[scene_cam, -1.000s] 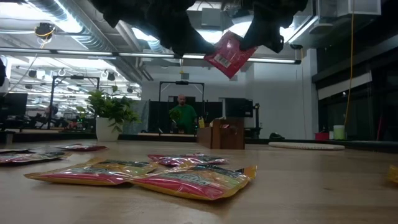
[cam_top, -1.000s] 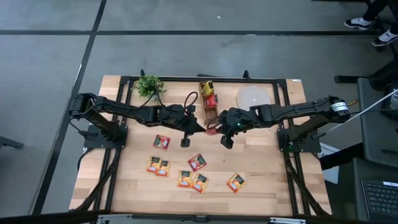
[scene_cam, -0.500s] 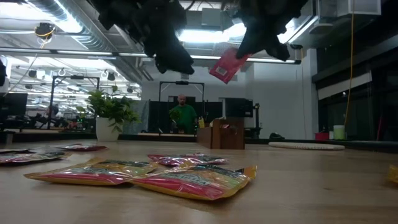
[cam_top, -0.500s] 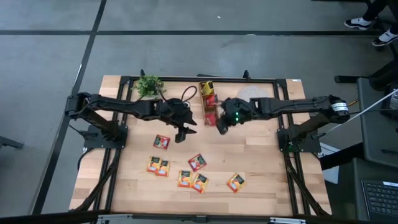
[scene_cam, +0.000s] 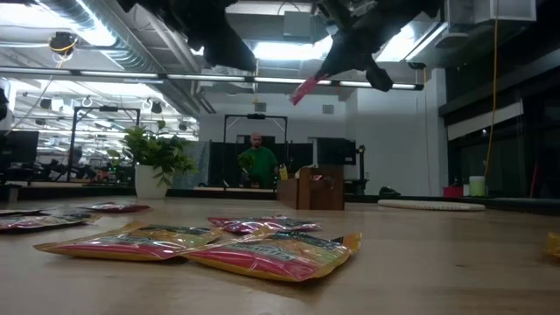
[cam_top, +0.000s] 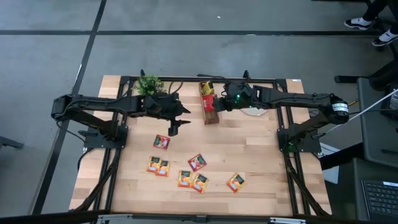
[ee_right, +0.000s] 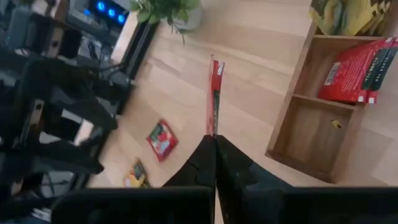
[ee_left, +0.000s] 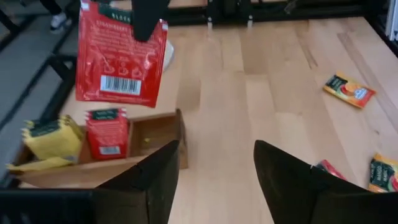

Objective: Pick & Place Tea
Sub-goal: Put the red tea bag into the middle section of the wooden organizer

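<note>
The right gripper (ee_right: 214, 144) pinches a red tea sachet (ee_right: 214, 93) by its edge, its fingers pressed together on it, and holds it in the air just above the wooden box (cam_top: 209, 106) with compartments. In the left wrist view the same sachet (ee_left: 120, 56) hangs over the box (ee_left: 102, 149), which already holds a yellow sachet (ee_left: 53, 138) in one compartment and a red sachet (ee_left: 107, 131) in the next one; the compartment beside them is open.

The left gripper (cam_top: 173, 127) is spread and holds nothing; it hovers beside the box, apart from it. Below it on the table (cam_top: 261, 162) lie the other tea sachets, a red one (cam_top: 161, 142) nearest to this gripper, then orange ones (cam_top: 158, 166) farther from it.
</note>
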### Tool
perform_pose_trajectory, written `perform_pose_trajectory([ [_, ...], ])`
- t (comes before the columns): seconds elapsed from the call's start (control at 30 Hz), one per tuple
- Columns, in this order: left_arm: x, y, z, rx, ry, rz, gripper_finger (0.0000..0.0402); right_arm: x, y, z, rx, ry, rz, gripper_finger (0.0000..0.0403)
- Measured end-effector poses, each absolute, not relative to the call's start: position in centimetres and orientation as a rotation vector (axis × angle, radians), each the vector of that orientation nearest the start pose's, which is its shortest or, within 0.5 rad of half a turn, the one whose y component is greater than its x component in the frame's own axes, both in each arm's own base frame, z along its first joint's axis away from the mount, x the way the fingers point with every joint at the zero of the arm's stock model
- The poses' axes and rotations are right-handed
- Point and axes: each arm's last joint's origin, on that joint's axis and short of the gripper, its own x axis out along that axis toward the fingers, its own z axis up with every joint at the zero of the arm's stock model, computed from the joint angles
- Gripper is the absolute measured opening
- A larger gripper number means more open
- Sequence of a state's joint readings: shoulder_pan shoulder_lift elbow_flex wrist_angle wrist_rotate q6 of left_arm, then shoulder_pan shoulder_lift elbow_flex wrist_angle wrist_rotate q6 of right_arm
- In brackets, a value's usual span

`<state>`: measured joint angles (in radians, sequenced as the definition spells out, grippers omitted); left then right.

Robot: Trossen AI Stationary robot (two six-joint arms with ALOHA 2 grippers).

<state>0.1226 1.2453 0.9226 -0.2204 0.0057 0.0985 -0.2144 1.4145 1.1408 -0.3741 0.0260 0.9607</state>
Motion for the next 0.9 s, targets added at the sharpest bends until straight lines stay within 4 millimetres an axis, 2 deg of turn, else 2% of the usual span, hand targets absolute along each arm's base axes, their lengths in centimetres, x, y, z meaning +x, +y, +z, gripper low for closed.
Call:
perform_pose_trajectory([
  [0.27, 25.6, 3.2, 29.2, 0.093, 0.538, 0.112, 0.0203, 29.0, -9.2, 29.3, 1.175, 0.465, -0.669, 0.0001],
  [0.53, 25.6, 3.2, 29.2, 0.116, 0.54, 0.108, 0.0203, 28.6, -11.0, 28.7, 1.273, 0.483, -0.698, 0.0],
  [0.67, 25.6, 3.2, 29.2, 0.116, 0.54, 0.107, 0.0203, 29.6, -11.9, 28.3, 1.295, 0.549, -0.709, 0.0],
  [0.9, 25.6, 3.2, 29.2, 0.114, 0.543, 0.107, 0.0203, 32.5, -14.3, 27.2, 1.22, 0.679, -0.653, 0.0],
])
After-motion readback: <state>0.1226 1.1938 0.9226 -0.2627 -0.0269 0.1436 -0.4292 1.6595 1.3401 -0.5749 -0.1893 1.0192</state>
